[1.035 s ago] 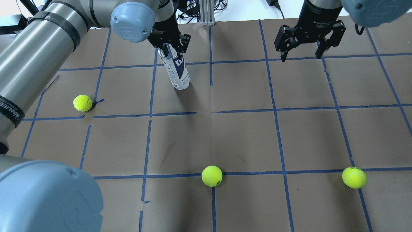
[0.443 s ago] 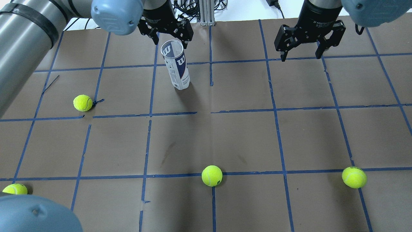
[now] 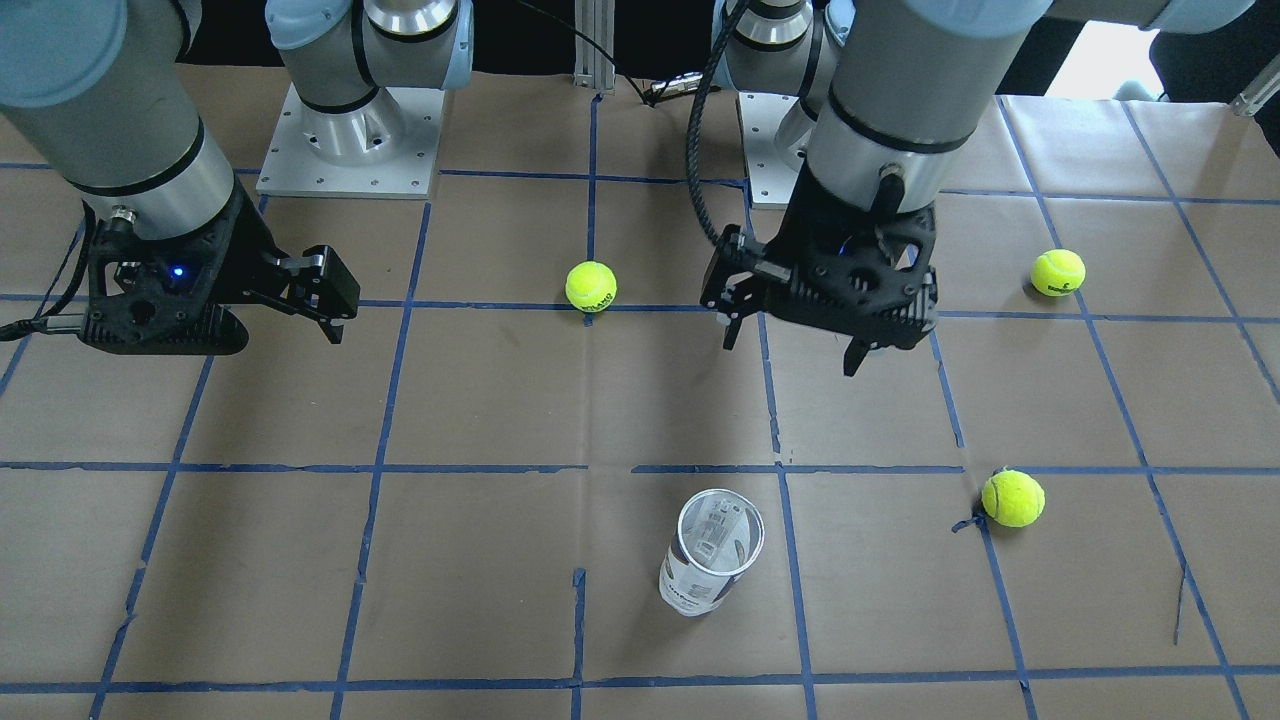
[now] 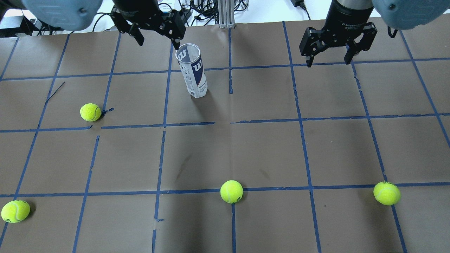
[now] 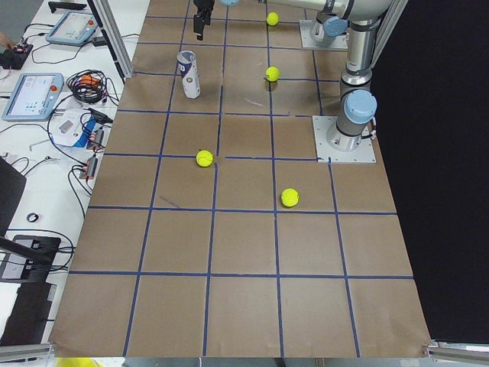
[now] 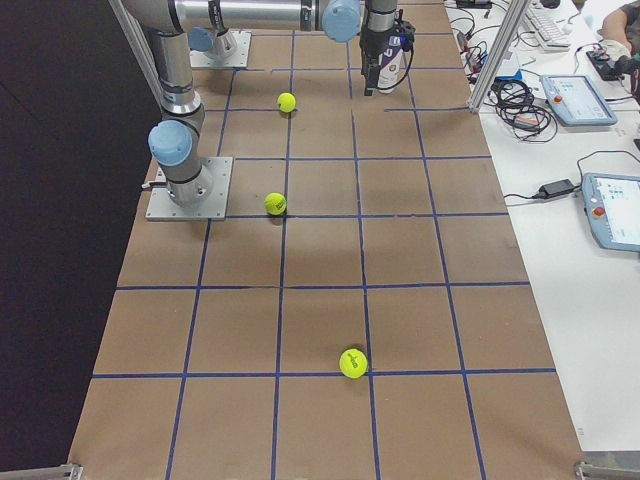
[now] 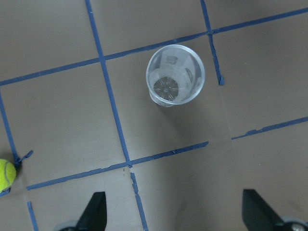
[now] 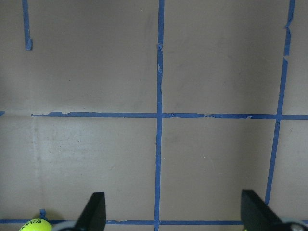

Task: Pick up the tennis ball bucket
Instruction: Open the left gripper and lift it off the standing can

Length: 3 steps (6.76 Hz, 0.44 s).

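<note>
Four yellow-green tennis balls (image 4: pixel 90 112) (image 4: pixel 231 192) (image 4: pixel 386 193) (image 4: pixel 15 211) lie scattered across brown paper (image 4: pixel 267 151) gridded with blue tape (image 4: pixel 334 118).

**Q:** Status of the left pincer (image 4: pixel 158 41)?
**A:** Jaws spread wide, gripping nothing. Fingers point down, wrist vertical, raised above the middle of the bench, left of centre.
**Q:** Status of the right pincer (image 4: pixel 328 63)?
**A:** Jaws spread wide, gripping nothing. Fingers point down, hovering over the middle of the bench, right of centre.
</note>
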Each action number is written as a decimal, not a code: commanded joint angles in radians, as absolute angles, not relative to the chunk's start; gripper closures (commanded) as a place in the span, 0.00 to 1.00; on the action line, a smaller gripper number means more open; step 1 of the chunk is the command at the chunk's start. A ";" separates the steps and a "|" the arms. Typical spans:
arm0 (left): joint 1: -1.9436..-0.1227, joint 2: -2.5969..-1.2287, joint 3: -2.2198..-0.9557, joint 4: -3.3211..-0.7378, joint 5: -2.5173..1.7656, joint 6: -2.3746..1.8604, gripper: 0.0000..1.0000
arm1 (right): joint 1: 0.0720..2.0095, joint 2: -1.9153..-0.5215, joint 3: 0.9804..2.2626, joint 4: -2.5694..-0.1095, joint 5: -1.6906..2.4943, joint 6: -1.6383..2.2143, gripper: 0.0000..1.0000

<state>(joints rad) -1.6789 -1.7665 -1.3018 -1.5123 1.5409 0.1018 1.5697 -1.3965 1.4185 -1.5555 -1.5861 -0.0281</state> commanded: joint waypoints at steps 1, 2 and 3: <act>-1.625 -1.669 -1.360 -1.563 1.552 0.104 0.00 | 1.571 -1.397 1.417 -1.555 -1.586 -0.028 0.00; -1.621 -1.637 -1.406 -1.586 1.549 0.088 0.00 | 1.571 -1.397 1.419 -1.557 -1.586 -0.028 0.00; -1.617 -1.619 -1.443 -1.580 1.548 0.057 0.00 | 1.571 -1.397 1.419 -1.555 -1.586 -0.028 0.00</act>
